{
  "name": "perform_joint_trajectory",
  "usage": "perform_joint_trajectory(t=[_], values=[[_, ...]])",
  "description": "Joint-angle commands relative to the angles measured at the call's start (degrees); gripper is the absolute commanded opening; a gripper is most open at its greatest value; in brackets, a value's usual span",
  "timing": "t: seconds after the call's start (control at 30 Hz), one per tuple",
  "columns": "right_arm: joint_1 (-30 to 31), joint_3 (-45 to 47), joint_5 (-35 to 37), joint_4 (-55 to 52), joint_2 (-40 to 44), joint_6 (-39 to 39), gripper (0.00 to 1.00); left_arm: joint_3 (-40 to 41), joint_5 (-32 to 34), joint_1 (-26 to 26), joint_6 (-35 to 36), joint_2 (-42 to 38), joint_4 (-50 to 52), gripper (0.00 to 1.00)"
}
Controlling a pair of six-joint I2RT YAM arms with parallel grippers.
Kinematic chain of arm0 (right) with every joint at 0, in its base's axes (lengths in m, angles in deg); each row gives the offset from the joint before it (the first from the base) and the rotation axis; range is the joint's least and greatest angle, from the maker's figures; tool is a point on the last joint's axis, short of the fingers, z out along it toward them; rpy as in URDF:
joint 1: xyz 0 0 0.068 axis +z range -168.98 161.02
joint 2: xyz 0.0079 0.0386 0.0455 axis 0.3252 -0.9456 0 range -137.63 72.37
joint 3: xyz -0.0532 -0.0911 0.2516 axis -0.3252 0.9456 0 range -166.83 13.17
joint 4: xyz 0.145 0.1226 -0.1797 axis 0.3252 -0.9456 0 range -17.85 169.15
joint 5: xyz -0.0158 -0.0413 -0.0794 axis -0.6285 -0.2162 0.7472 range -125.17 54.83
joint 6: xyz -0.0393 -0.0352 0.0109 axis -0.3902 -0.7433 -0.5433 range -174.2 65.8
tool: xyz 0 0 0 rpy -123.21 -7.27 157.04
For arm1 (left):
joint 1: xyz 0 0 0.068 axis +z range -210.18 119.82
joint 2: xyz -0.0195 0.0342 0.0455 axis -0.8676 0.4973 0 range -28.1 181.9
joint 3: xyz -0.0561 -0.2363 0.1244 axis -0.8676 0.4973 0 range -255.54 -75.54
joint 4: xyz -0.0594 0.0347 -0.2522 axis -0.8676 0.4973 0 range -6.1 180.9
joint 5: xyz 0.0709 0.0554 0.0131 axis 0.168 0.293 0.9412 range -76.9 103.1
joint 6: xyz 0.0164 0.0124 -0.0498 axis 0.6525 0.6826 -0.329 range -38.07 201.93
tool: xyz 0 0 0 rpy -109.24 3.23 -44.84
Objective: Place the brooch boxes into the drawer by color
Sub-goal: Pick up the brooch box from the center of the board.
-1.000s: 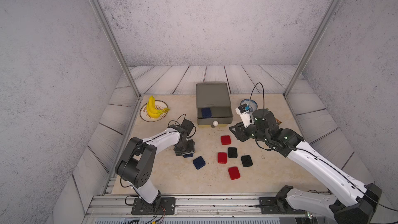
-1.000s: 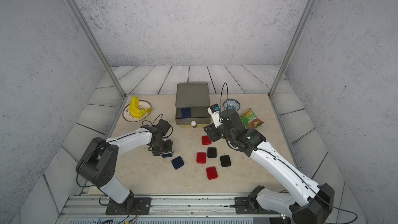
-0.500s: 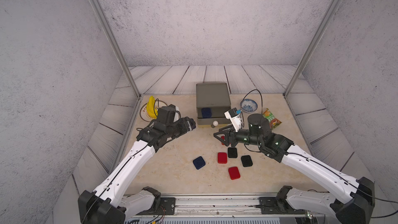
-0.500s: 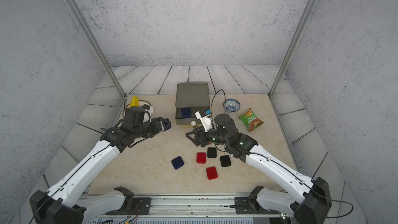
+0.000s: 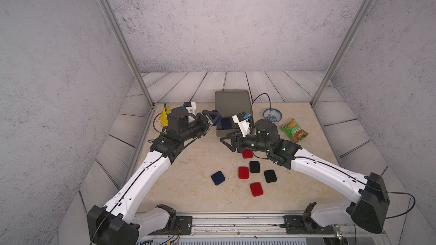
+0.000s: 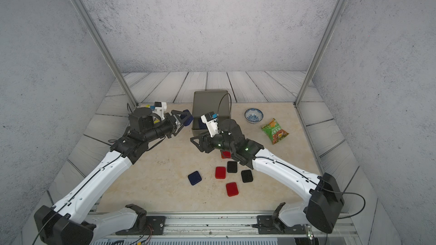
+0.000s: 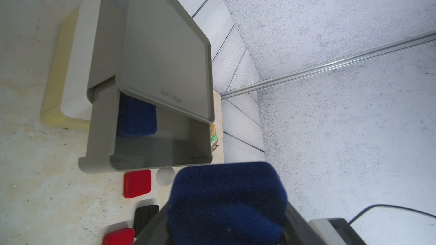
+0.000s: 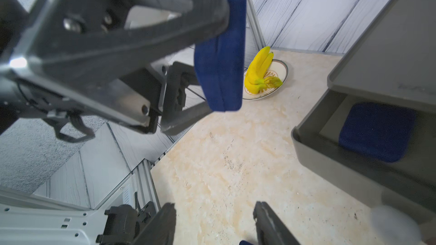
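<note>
In a top view, the left gripper (image 5: 212, 120) clamped a navy brooch box (image 5: 218, 115) just left of the drawer (image 5: 232, 101). Six loose boxes (image 5: 243, 172) lay on the beige tabletop (image 5: 188, 185). Left wrist: the open grey tier (image 7: 101, 126) held one navy box (image 7: 136, 116), with floor spare beside it. Right wrist: the right gripper (image 8: 214, 205) stood parted and empty.

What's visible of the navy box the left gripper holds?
The navy blue velvety rounded-square brooch box is flat and fuzzy, closed, with a seam running round its edge. The left gripper is shut on it, holding it in the air, turned on edge, just short of the open grey top drawer. Only the gripper touches it.
</note>
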Motion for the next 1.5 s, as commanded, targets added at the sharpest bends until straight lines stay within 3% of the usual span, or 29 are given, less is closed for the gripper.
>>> perform_joint_trajectory(t=[0.0, 0.57, 0.77, 0.9, 1.07, 1.1, 1.3, 1.47], values=[[0.16, -3.32, 3.46, 3.47, -1.01, -1.81, 0.58, 0.87, -1.39, 0.5, -1.2, -1.83, -3.01, 0.32], [0.14, -11.16, 6.11, 5.01, -7.34, -5.26, 0.48, 1.83, -2.97, 0.72, -1.86, -2.39, -4.29, 0.32], [0.13, -12.12, 6.49, 6.01, -8.49, -5.32, 0.32, 2.12, -3.43, 0.71, -1.86, -2.42, -4.42, 0.32], [0.14, -12.22, 6.66, 6.77, -8.58, -5.33, 0.29, 2.76, -3.84, 0.72, -2.12, -2.57, -4.81, 0.33], [0.14, -11.64, 7.26, 6.72, -8.3, -5.23, 0.08, 3.92, -3.9, 0.72, -2.17, -3.12, -5.07, 0.34], [0.14, -11.4, 7.43, 6.72, -8.13, -5.15, 0.05, 4.04, -3.91, 0.72, -2.15, -3.07, -5.03, 0.38], [-0.02, -9.48, 9.68, 5.12, -5.97, -5.04, 0.02, 4.3, -3.75, 1.35, -1.69, -3.32, -4.42, 0.96], [-2.84, -8.91, 9.75, -3.47, -2.36, -3.14, 0.02, 3.51, 0.44, 2.91, 3.84, -4.85, 2.65, 0.98]])
